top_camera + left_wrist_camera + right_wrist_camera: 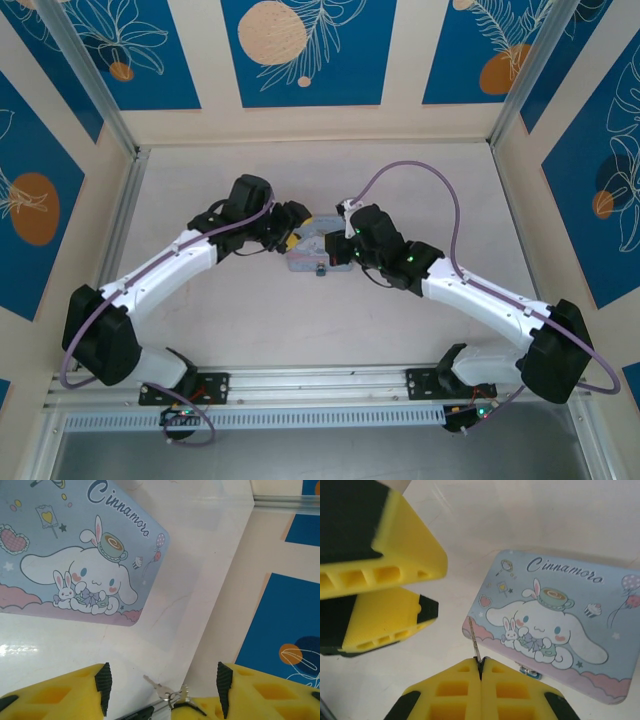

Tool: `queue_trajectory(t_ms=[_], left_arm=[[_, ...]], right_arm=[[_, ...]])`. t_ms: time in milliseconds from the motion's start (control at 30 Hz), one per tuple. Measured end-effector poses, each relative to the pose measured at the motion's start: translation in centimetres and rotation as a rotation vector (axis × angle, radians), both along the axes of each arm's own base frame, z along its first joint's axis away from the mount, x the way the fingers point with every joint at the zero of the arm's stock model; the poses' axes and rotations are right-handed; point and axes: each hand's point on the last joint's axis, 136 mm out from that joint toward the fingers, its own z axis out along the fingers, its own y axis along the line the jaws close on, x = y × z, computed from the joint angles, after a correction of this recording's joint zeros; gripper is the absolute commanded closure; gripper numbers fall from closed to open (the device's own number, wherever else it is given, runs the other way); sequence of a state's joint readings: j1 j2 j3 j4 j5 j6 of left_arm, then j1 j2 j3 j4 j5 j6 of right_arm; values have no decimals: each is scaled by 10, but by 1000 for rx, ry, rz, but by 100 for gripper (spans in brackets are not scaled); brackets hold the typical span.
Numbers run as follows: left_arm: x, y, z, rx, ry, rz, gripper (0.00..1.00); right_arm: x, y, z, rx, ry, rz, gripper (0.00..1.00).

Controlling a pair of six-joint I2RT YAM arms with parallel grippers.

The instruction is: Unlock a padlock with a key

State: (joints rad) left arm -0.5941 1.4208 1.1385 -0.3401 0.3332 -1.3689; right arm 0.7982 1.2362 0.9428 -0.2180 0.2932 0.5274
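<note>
Right gripper (480, 674) clenched on the key (474, 640); thin blade pokes up at lower centre of the right wrist view. Left gripper (163, 680) released, fingers wide apart, key tip between them. Padlock (529, 672) sits at the lower edge of the tin (570, 595), just right of the clenched fingertips.

Pale cream tabletop (300, 320) at centre. Cream walls (400, 122) rise behind and at both sides, bearing blue panels (340, 60) with white leaf outlines and orange circles. Silver metal posts (88, 78) slant in the upper corners. Even, soft light.
</note>
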Motion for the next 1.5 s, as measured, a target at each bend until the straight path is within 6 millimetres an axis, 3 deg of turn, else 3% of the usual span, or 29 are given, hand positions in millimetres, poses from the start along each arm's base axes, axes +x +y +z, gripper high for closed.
queue_trajectory(t_ms=[133, 400, 867, 1267, 1400, 1433, 1500], left_arm=[[-1, -8, -7, 4, 24, -8, 44], [2, -20, -12, 7, 37, -23, 45], [4, -25, -20, 5, 57, -19, 71], [3, -30, -19, -5, 50, -31, 82], [3, -31, -19, -6, 49, -32, 93], [3, -31, -19, -5, 48, -33, 98], [4, -31, -20, -4, 48, -36, 100]], right_arm=[[5, 1, 5, -9, -21, -6, 100], [6, 5, -5, -42, -11, 6, 100], [9, 8, -13, -61, 4, 8, 100], [8, 10, -16, -67, 10, 14, 100], [8, 11, -20, -74, 17, 14, 100], [8, 11, -20, -75, 19, 15, 96], [8, 10, -21, -80, 23, 13, 72]])
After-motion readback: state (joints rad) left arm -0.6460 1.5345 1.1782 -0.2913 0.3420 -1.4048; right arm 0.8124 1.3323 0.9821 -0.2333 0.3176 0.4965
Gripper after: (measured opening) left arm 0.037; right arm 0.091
